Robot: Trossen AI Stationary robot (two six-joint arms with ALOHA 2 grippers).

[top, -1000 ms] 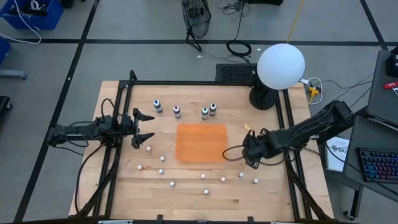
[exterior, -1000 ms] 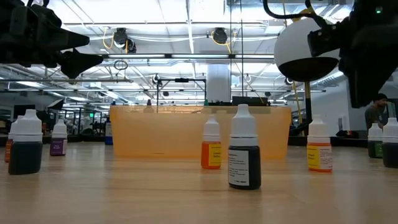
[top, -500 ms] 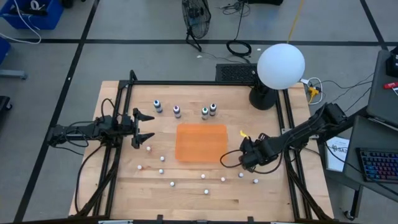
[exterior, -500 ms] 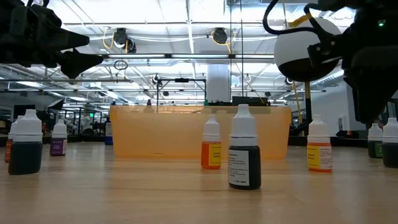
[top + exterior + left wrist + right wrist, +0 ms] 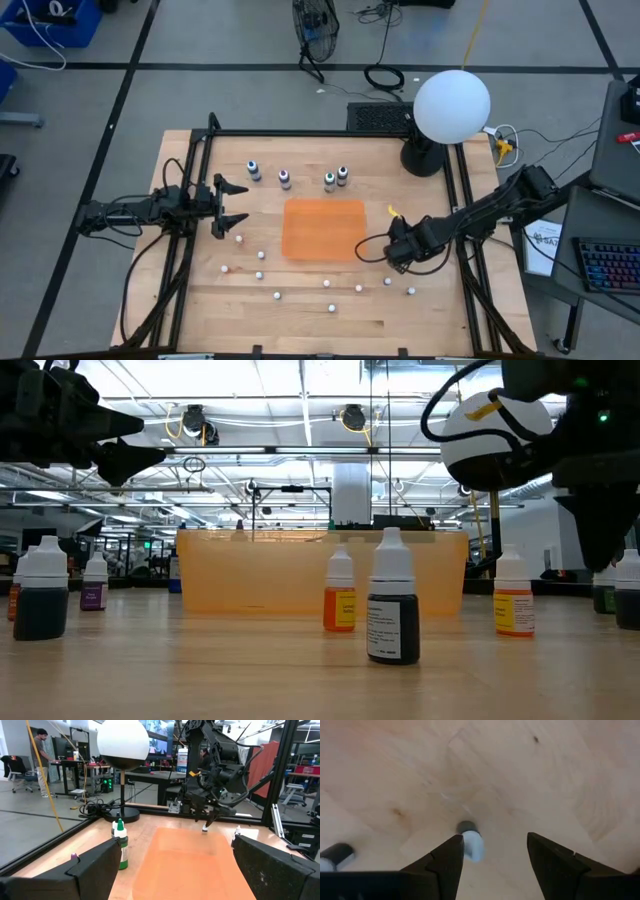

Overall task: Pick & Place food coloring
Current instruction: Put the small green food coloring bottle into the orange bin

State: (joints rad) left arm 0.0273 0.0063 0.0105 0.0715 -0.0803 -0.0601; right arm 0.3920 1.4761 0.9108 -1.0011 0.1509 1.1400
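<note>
right gripper (image 5: 397, 252) lowered slightly toward the table

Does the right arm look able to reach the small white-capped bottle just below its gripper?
Probably yes. The right gripper hangs open above the small bottle, with bare table around and nothing between. The bottle sits near one finger, so a small sideways shift seems needed. The left gripper waits far off.

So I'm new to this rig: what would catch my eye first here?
Probably the orange tray at the table's centre, with four food coloring bottles in a row behind it. Then the right tool, open, hanging over a small bottle beside the tray. The left tool waits open at the table's left edge.
</note>
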